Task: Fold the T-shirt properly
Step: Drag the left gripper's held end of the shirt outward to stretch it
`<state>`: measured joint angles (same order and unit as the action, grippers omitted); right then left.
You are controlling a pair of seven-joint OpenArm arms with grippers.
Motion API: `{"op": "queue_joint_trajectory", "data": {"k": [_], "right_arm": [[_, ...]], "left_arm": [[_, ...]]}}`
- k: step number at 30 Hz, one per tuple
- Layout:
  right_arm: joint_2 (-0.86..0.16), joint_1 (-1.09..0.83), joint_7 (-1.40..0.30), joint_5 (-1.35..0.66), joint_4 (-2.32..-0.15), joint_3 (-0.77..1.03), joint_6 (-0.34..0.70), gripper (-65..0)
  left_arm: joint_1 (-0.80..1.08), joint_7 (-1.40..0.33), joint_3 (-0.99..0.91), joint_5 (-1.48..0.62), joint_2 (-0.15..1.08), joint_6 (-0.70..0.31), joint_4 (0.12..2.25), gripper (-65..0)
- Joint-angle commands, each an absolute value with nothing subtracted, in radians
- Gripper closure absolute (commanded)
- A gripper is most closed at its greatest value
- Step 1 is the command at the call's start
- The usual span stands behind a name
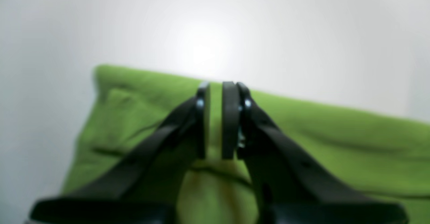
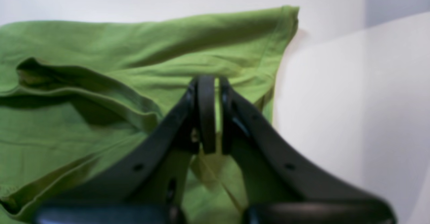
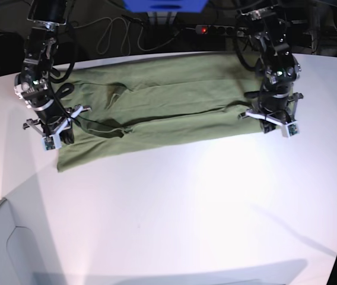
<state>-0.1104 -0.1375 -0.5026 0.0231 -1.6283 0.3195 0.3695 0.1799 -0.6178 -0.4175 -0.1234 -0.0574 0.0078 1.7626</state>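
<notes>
One cotton T-shirt (image 3: 174, 98), two hands
Left hand (image 3: 270, 126) slightly parted, right hand (image 3: 58, 140) closed; folds curl at nine o'clock.

White tabletop (image 3: 186, 219), apparently loose cables behind (image 3: 106, 32)

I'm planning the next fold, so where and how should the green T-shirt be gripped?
Probably at the corner of the T-shirt that juts out nearest the base view's lower left. Come from the open table side, low, with one finger sliding under the edge. The corner sticks out past the rest of the cloth, and its edge looks slightly raised, casting a faint shadow.
</notes>
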Motion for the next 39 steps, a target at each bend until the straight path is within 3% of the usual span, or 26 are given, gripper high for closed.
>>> {"op": "queue_joint_trajectory", "data": {"k": [1, 18, 27, 37, 39], "right_arm": [[-0.119, -0.131, -0.478, 0.01, -1.647, 0.325, 0.377, -0.1], [-0.12, -0.148, -0.478, 0.01, -1.647, 0.325, 0.377, -0.1], [-0.12, -0.147, -0.478, 0.01, -1.644, 0.325, 0.377, -0.1], [-0.114, -0.147, -0.478, 0.007, -1.65, 0.318, 0.377, -0.2], [-0.114, -0.15, -0.479, 0.007, -1.672, 0.318, 0.377, -3.5]], "left_arm": [[0.179, -0.604, -0.42, -0.13, -0.062, 0.01, 1.781, -6.3], [0.134, -0.605, -0.59, -0.134, -0.148, 0.012, 1.696, -6.3], [0.231, -0.659, -0.68, -0.142, -0.157, 0.008, 1.83, -6.3], [0.245, -0.757, -0.832, -0.311, -0.157, 0.002, 1.929, -6.3], [0.243, -0.754, -0.832, -0.32, -0.134, 0.001, 1.903, -6.4]]}}
